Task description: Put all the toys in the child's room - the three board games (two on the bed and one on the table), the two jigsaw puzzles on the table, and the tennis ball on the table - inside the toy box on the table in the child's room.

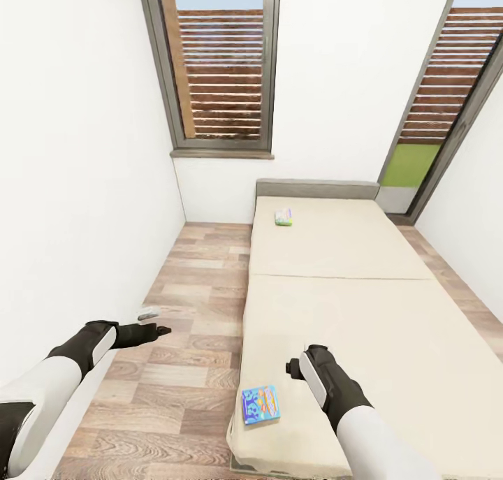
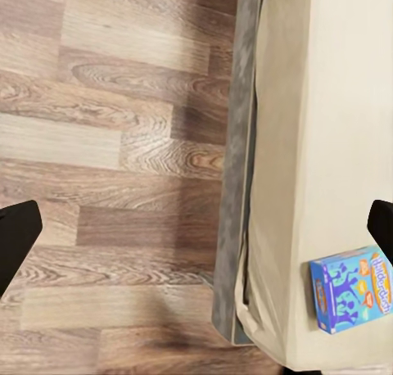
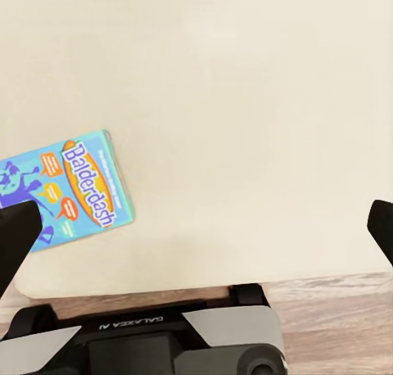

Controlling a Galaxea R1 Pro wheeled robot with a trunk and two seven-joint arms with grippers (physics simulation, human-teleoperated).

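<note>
My right gripper point(image 1: 293, 368) hangs over the near end of the long cream mattress of the bed point(image 1: 391, 312), its two black fingers spread wide apart with nothing between them; in the right wrist view one dark fingertip point(image 3: 16, 240) sits at each side of the picture, with bare cream fabric between them. My left gripper point(image 1: 162, 330) is held out over the wood-plank floor point(image 1: 181, 368) beside the bed, close to the white wall, and its fingers are likewise parted and empty, the fingertips point(image 2: 15, 237) showing at the two edges of the left wrist view.

The flat blue board game box printed "Balderdash" point(image 1: 260, 404) lies face up on the mattress near its closest corner, just beside my right gripper and not touched by it. In the right wrist view the same box point(image 3: 74, 191) rests slightly askew, its edge passing behind one fingertip. The left wrist view shows it point(image 2: 354, 288) close to the bed's edge, above the grey bed frame point(image 2: 233, 228).

A second, smaller board game box with a green and pale cover point(image 1: 283, 217) lies far up the mattress, near the grey headboard point(image 1: 318, 188), well apart from both grippers. Its print is too small to read.

Behind the bed stand two tall grey-framed windows point(image 1: 216, 68) with brown slats outside.
</note>
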